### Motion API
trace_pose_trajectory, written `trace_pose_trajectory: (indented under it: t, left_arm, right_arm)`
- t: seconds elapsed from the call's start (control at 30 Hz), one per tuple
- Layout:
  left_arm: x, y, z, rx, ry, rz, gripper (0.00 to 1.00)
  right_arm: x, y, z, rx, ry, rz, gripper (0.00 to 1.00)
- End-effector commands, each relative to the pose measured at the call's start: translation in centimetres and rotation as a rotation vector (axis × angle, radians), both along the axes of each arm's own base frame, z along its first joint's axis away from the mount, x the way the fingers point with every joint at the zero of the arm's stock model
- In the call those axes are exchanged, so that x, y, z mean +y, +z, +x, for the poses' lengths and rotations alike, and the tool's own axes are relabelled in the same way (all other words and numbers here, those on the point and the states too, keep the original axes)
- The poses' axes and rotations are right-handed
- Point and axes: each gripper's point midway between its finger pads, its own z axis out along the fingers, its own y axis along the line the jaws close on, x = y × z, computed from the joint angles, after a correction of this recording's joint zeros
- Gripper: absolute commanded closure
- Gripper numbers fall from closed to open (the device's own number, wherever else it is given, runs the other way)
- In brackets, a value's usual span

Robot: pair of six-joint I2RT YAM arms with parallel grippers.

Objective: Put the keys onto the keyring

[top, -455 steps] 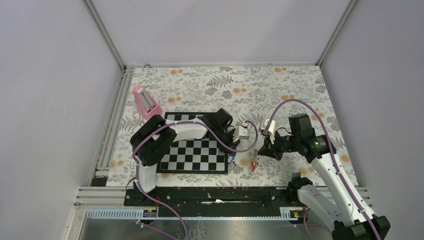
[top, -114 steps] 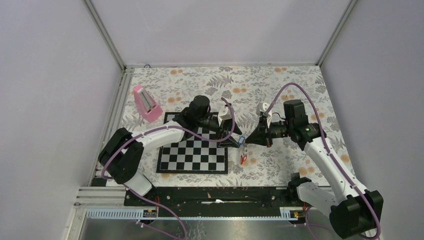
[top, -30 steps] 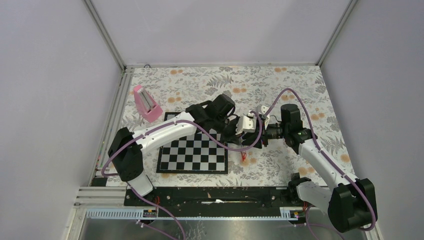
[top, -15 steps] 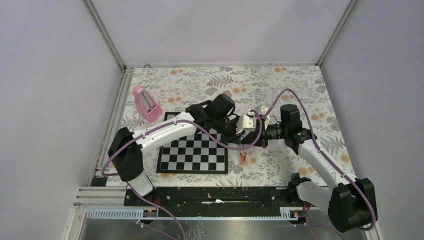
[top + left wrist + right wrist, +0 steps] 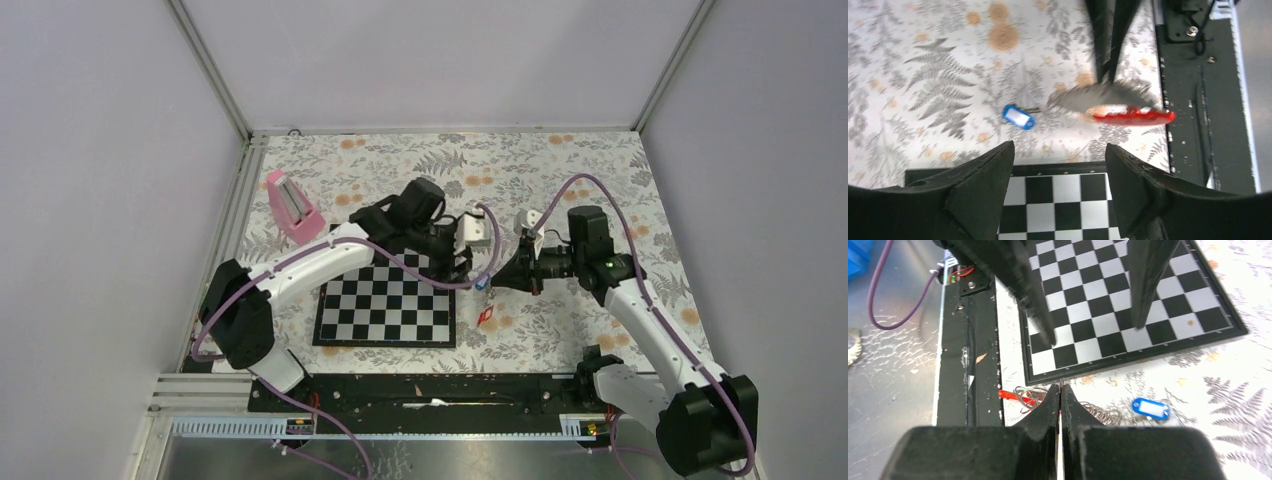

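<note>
My right gripper is shut, a thin bit of the keyring's wire pinched at its tips. The keyring's red-and-white fob hangs below, blurred, with wire loops beside its red end. The blue-tagged key lies on the flowered cloth, apart from the fob. My left gripper stands open over the chessboard's right edge, nothing between its fingers. I cannot pick out the red-tagged key from the fob's red.
The chessboard lies left of the keys. A pink wedge block stands at the back left. A black rail runs along the near edge.
My left gripper has opened and drawn back to the left, away from the right fingertips. The blue-tagged key now lies free on the cloth. The right gripper stayed shut.
</note>
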Motion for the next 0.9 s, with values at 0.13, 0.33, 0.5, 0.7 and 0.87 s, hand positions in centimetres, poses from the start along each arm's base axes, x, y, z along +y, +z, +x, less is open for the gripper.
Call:
trace_pose_trajectory:
  t: [0.13,0.33,0.5,0.7,0.87]
  left_arm:
    - [-0.9,-0.6,6.9,-0.029,0.152,-0.073,0.25]
    - [-3.6,-6.9,9.2,0.1,0.155,0.022,0.38]
    - [-4.7,-10.1,11.0,0.118,0.149,0.093,0.42]
    - [-5.1,-12.8,11.1,0.19,0.141,0.147,0.42]
    - [-5.1,-13.8,9.9,0.251,0.113,0.154,0.46]
  right_arm:
    - [-3.5,1.8,-1.6,-0.061,-0.089,-0.202,1.0]
    - [-5.0,1.1,-3.1,-0.062,-0.131,-0.279,1.0]
    - [-5.3,0.1,-3.7,-0.045,-0.134,-0.295,1.0]
    - [-5.3,0.0,-3.7,-0.054,-0.128,-0.292,1.0]
    - [-5.3,-0.4,-3.7,-0.056,-0.12,-0.296,1.0]
